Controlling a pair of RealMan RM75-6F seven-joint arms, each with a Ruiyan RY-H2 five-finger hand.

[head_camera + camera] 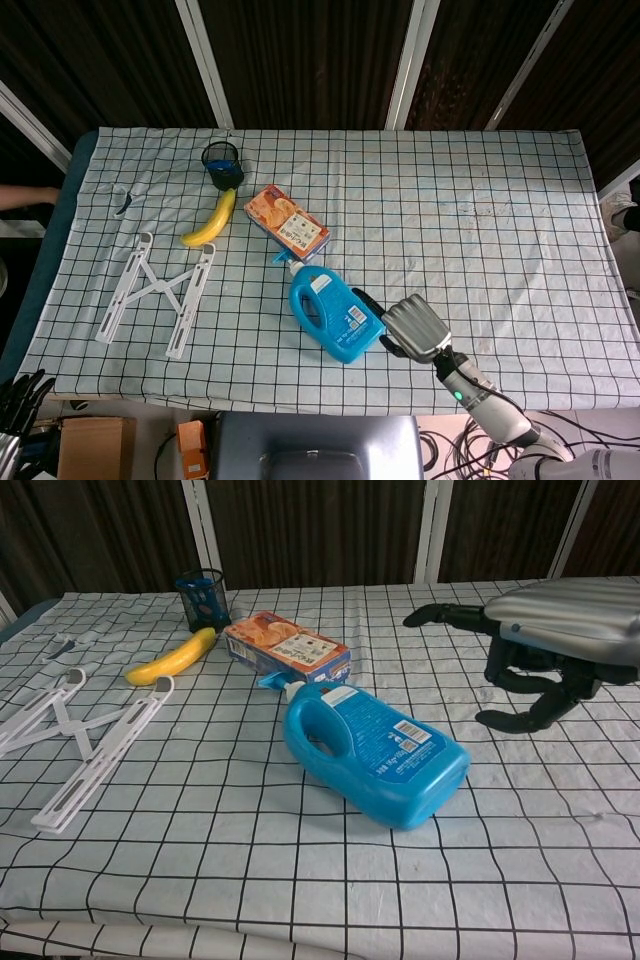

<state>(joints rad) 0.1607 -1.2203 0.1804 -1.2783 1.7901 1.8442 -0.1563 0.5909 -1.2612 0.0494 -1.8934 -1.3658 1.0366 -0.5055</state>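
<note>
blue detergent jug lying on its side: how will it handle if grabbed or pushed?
The blue detergent jug looks like rigid plastic, so probably stiff. It lies flat on a broad side, so a push should slide it, not roll it. The moulded handle likely gives the surest grip; weight can't be judged.

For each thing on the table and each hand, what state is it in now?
Bottle: lying on its side, cap on, not held.
Box: lying flat, closed.
Banana: unpeeled, lying beside the cup.
Cup: upright.
Stand: lying flat on the cloth.
Right hand: beside the bottle, fingers apart, holding nothing.
Left hand: at the picture's edge, mostly hidden.
</note>
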